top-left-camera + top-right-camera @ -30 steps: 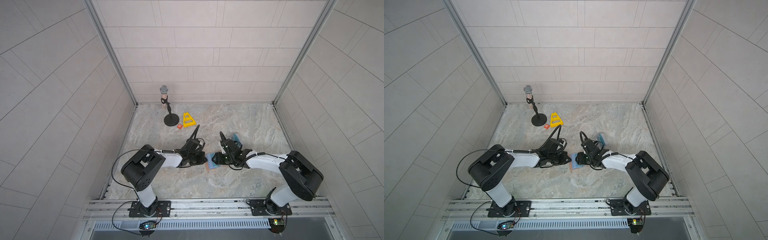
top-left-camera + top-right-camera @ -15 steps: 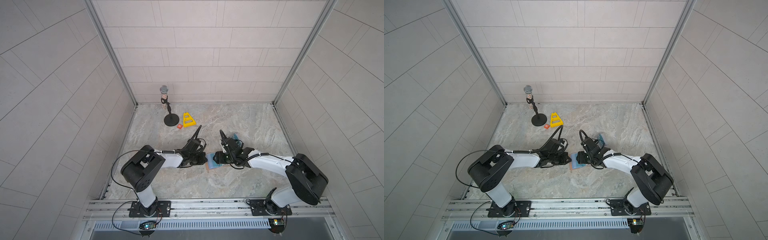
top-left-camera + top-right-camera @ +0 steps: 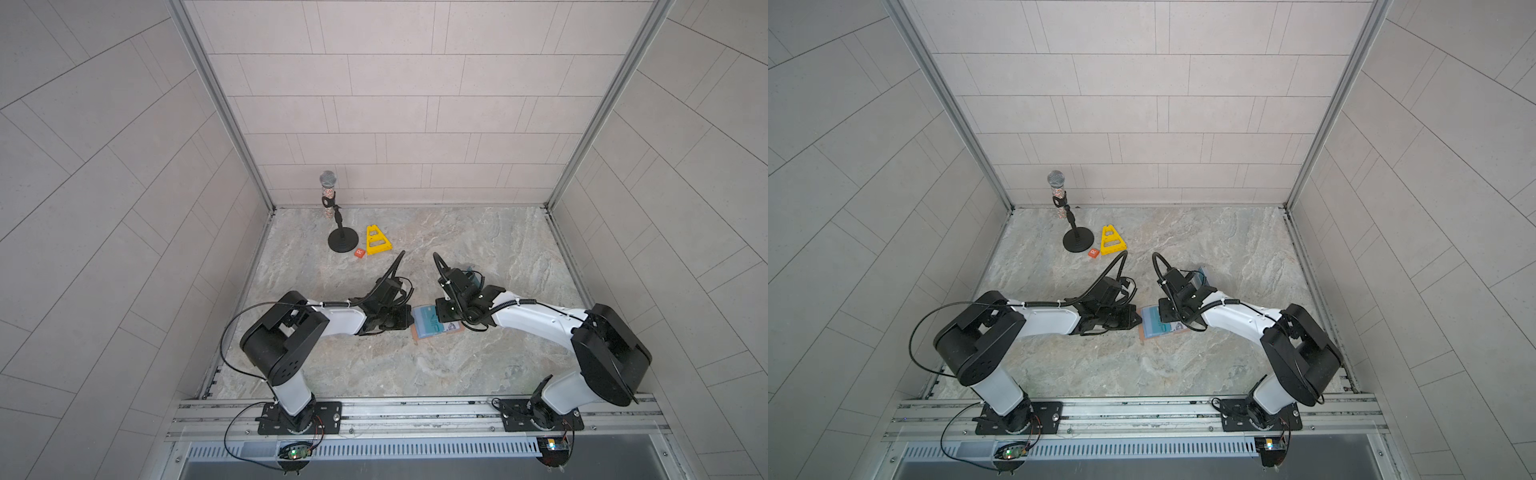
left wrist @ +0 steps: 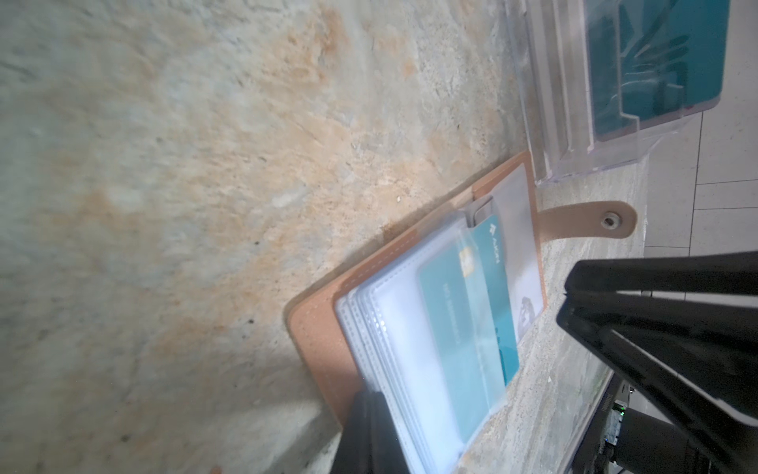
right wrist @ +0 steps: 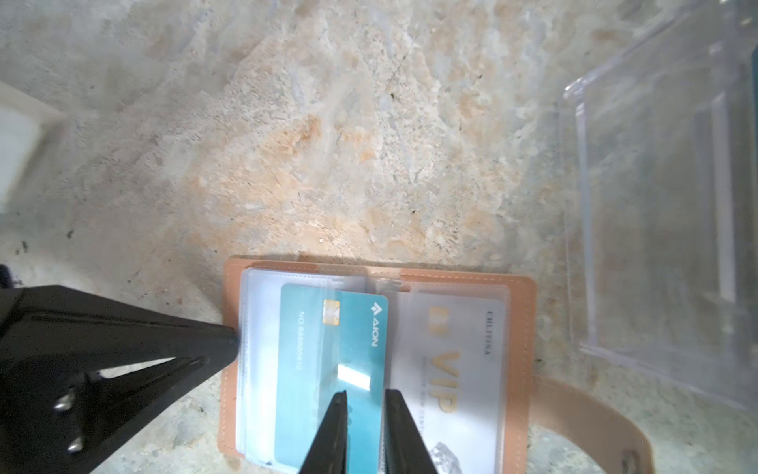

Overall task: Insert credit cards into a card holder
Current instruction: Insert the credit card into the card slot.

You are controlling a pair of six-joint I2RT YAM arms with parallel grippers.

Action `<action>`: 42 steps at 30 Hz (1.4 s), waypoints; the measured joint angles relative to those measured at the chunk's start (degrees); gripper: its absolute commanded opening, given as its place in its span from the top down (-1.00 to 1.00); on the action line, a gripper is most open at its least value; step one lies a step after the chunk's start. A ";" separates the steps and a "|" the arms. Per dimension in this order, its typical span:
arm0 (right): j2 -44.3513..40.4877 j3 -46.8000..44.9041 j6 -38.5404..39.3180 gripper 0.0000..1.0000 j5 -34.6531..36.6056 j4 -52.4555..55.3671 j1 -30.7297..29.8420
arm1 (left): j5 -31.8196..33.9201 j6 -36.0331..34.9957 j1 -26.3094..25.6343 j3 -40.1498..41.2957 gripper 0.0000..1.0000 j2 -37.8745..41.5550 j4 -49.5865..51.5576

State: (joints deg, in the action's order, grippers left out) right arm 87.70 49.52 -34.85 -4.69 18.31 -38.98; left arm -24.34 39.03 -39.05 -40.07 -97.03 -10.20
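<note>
1. Both top views: one card holder [image 3: 419, 337] [image 3: 1144, 335] lies open on the worktop [image 3: 415, 374] [image 3: 1121, 365], near the middle, between the two arms. One teal card [image 3: 428, 324] [image 3: 1154, 322] shows on it. The left gripper [image 3: 409, 320] [image 3: 1138, 318] meets the holder's edge on the left arm's side. The right gripper [image 3: 446, 324] [image 3: 1169, 322] hangs over the opposite half. Well apart, toward the back wall, stand one microphone [image 3: 328, 180] [image 3: 1055, 178], one yellow triangular piece [image 3: 376, 241] [image 3: 1111, 241] and one orange tile [image 3: 360, 252] [image 3: 1094, 252]. One clear stand [image 3: 471, 274] [image 3: 1202, 274] is partly hidden behind the right arm.

2. Left wrist view: the left gripper [image 4: 369, 406] touches the stack of clear sleeves [image 4: 393, 328] at the holder's near edge. One strap tab [image 4: 590, 221] with one snap lies flat. The clear stand [image 4: 574, 102], just beside the holder, contains stored cards [image 4: 664, 53] in teal, whose number cannot be told. The right gripper [image 4: 568, 303] stands close to the holder.

3. Right wrist view: two cards are counted in the holder [image 5: 229, 369]. The teal card [image 5: 311, 369] is partly under a sleeve, and one pale card [image 5: 451, 361] marked VIP sits on the facing page. The left gripper [image 5: 230, 340] is closed to a point, touching the holder's edge. The right gripper [image 5: 365, 394] leaves a narrow gap, its tips over the teal card, gripping nothing.
</note>
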 measured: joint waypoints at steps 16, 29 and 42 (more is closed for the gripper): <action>4.37 0.09 1.88 0.80 3.74 2.14 -0.02 | 0.17 -0.09 0.00 -0.22 1.00 0.09 0.63; 5.77 0.42 1.88 0.80 -0.17 -0.31 -0.20 | 0.22 -0.09 0.00 -0.42 1.00 0.09 1.01; 6.27 0.39 1.51 0.81 -3.10 -2.01 -0.39 | 0.26 -0.09 0.00 -0.44 1.00 0.09 1.14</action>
State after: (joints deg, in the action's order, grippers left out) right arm 93.97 49.91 -33.34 -7.79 16.29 -39.38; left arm -24.08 38.94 -39.05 -40.51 -96.95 -9.06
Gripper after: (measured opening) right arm 0.096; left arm 0.055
